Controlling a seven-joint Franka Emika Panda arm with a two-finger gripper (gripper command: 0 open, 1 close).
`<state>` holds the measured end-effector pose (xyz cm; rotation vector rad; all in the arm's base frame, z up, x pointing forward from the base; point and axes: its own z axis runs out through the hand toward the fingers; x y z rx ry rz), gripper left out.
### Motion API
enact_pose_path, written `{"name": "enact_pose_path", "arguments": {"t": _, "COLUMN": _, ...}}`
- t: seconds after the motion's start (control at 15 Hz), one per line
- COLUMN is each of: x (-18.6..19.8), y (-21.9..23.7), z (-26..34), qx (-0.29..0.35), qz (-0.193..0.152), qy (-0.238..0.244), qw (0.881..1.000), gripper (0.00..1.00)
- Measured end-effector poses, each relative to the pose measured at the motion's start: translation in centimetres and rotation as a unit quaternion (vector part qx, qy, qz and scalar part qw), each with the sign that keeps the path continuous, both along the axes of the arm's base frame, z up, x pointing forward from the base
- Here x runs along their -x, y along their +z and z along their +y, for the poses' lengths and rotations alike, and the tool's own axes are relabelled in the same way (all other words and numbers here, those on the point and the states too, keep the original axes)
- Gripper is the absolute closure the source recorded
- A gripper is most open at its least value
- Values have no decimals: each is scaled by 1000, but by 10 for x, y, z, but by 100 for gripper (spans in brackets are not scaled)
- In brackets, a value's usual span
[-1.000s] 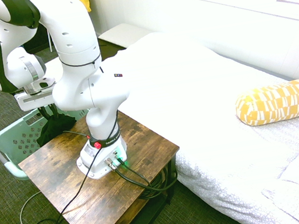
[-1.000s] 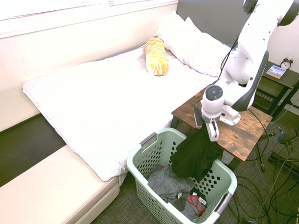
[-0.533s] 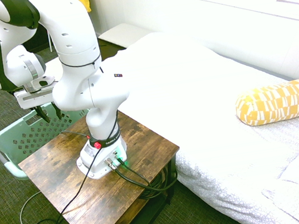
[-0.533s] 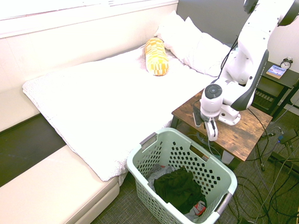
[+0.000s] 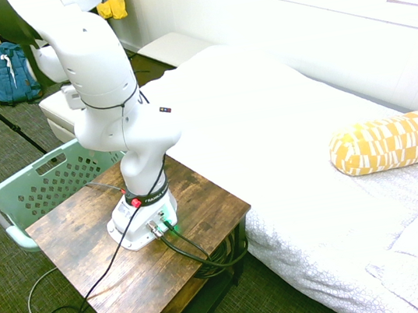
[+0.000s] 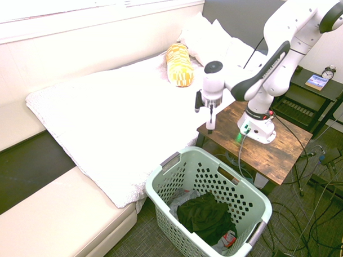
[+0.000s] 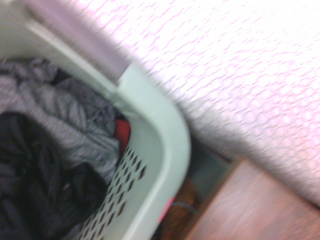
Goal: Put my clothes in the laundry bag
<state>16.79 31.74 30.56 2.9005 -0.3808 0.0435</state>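
Black clothes (image 6: 205, 217) now lying in laundry basket (image 6: 254, 194), out of my grip. My fingers (image 6: 210, 114) lifted away over bed edge, empty, apart. Task looks complete.

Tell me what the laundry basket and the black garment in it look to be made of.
The laundry bag, really a basket, looks like moulded plastic: pale mint green, smooth rim, rows of punched holes. The clothes look like soft, matte black fabric, crumpled in loose folds; the weave can't be made out.
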Motion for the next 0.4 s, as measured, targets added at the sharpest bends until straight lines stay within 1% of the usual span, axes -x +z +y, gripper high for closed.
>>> {"name": "enact_pose_path", "arguments": {"t": 0.13, "x": -70, "y": 25, "z": -51, "qx": -8, "qz": -11, "qy": -43, "qw": 999, "gripper": 0}}
{"name": "enact_pose_path", "arguments": {"t": 0.2, "x": -98, "y": 39, "z": -82, "qx": -13, "qz": -18, "qy": -64, "qw": 998, "gripper": 0}}
{"name": "enact_pose_path", "arguments": {"t": 0.27, "x": -120, "y": 52, "z": -113, "qx": -19, "qz": -25, "qy": -83, "qw": 996, "gripper": 0}}
{"name": "enact_pose_path", "arguments": {"t": 0.4, "x": -154, "y": 75, "z": -178, "qx": -38, "qz": -36, "qy": -124, "qw": 991, "gripper": 0}}
